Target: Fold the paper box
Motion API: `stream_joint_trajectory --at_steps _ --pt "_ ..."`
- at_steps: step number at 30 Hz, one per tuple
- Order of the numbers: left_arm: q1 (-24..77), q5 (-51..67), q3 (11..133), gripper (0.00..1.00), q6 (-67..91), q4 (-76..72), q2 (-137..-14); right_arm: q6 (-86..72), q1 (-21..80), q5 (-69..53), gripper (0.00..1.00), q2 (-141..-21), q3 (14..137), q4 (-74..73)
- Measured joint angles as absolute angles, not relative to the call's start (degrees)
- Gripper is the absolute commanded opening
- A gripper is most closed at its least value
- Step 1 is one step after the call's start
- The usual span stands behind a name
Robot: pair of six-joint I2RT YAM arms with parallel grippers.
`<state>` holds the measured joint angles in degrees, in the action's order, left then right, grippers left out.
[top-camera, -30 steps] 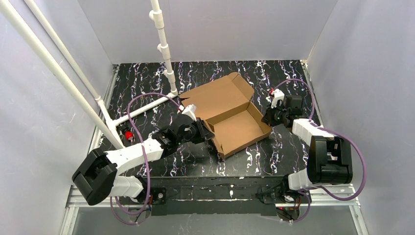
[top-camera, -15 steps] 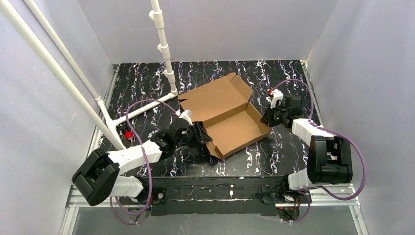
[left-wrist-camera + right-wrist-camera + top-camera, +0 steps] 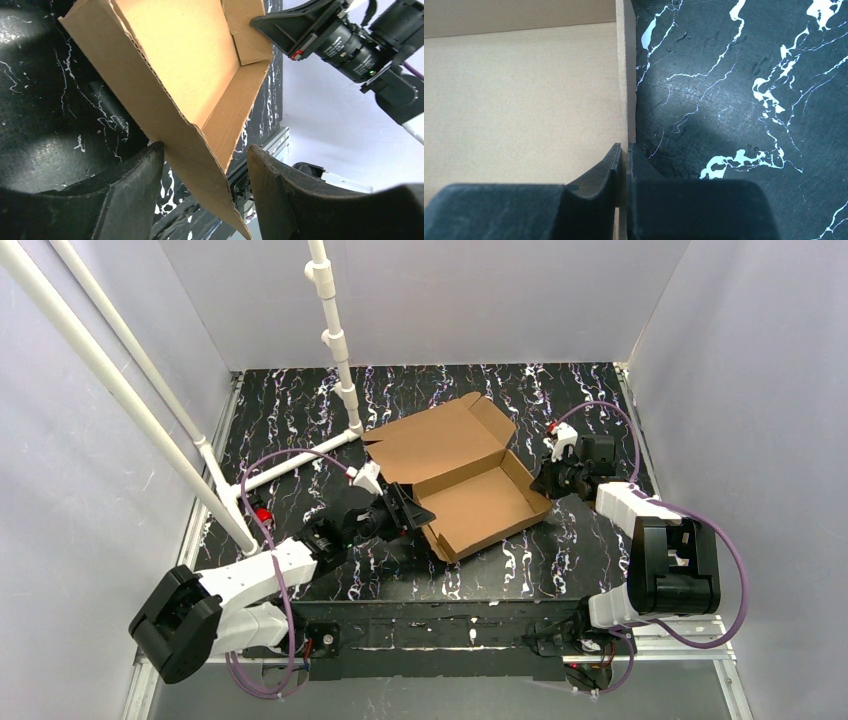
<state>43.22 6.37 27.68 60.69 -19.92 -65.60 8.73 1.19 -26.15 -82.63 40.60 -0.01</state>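
Observation:
The paper box (image 3: 485,508) is brown cardboard, a shallow tray with raised walls. Its lid (image 3: 440,438) lies open toward the back. My left gripper (image 3: 412,512) is at the tray's near-left wall. In the left wrist view the left gripper (image 3: 205,150) stands open, with the wall's corner (image 3: 200,150) loose between the fingers. My right gripper (image 3: 548,483) is at the tray's right wall. The right wrist view shows the right gripper (image 3: 623,147) shut on that thin upright wall (image 3: 626,75), with the box floor (image 3: 524,90) to its left.
The box lies on a black marbled table (image 3: 300,410). A white pipe frame (image 3: 335,340) stands at the back left, one bar (image 3: 300,455) lying on the table near the lid. A small red item (image 3: 263,514) sits by the left arm. Grey walls enclose the table.
My left gripper has opened, let go of the box's near-left wall and drawn back slightly to the left. The right gripper has kept its grip and the box has shifted only slightly.

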Motion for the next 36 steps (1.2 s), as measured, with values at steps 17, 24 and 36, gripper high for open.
stream_joint_trajectory --at_steps 17,24,36 --pt "43.22 5.02 22.87 0.58 64.25 -23.35 -61.43 8.78 1.26 -26.3 0.12 -82.91 40.6 0.08" --pt "43.22 3.86 21.06 0.53 64.77 -25.58 -57.06 8.78 1.26 -26.33 0.12 -82.98 40.6 0.1" --pt "43.22 3.2 18.96 0.3 66.08 -28.25 -56.8 8.8 1.26 -26.33 0.12 -83.0 40.6 0.1"
